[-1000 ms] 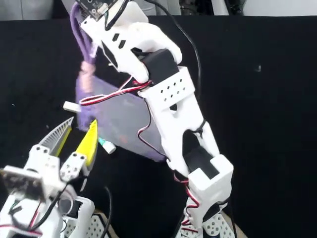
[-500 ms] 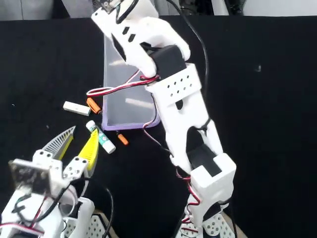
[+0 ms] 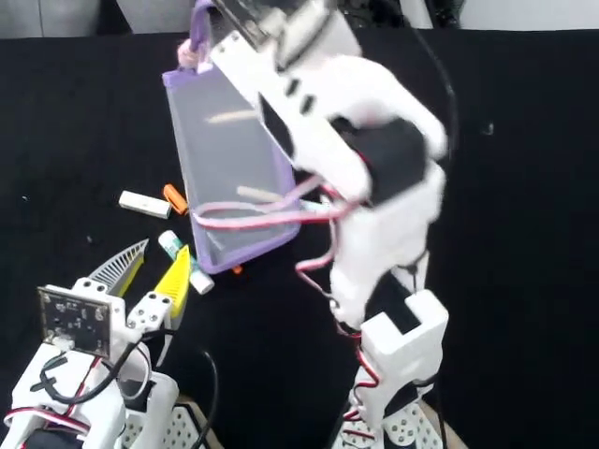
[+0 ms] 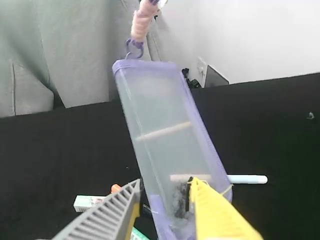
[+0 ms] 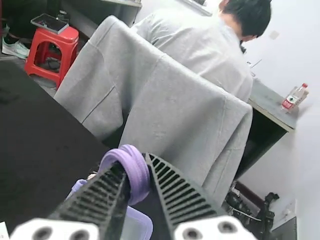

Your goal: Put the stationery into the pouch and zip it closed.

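High view: pouch (image 3: 234, 168) hung tilted above the table by its purple strap (image 3: 198, 23), with a white stick (image 3: 143, 203) and an orange piece (image 3: 175, 198) loose beside it. Left wrist view: left gripper (image 4: 165, 182) jaws apart, short of the pouch's lower end. Best to pin that end first. Right wrist view: right gripper (image 5: 135, 165) clamped on the strap. Lower gently.

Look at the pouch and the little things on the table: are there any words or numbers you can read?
No text here can be read.
White box beside the pouch: greenish print, too blurred to read.
Bottle in the room behind: red label, too small to read.
Pouch: no print seen.
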Controlling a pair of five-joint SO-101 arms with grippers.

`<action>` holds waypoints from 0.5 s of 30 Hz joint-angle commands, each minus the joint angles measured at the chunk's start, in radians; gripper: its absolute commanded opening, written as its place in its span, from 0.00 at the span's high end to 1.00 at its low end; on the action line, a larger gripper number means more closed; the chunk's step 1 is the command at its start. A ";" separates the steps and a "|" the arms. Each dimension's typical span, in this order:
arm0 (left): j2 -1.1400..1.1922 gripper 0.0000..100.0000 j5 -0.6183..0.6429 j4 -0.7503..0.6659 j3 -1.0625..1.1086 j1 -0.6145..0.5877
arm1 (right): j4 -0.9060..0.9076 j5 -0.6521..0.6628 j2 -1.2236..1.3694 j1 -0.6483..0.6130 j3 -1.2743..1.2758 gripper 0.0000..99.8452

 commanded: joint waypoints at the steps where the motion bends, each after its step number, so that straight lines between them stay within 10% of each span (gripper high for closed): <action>1: 0.005 0.83 -0.071 -0.021 -0.004 -0.008 | 0.166 0.003 -0.013 0.015 -0.234 0.99; 15: 0.008 0.83 0.066 -0.470 0.159 0.002 | 0.325 0.000 -0.143 0.015 -0.223 0.99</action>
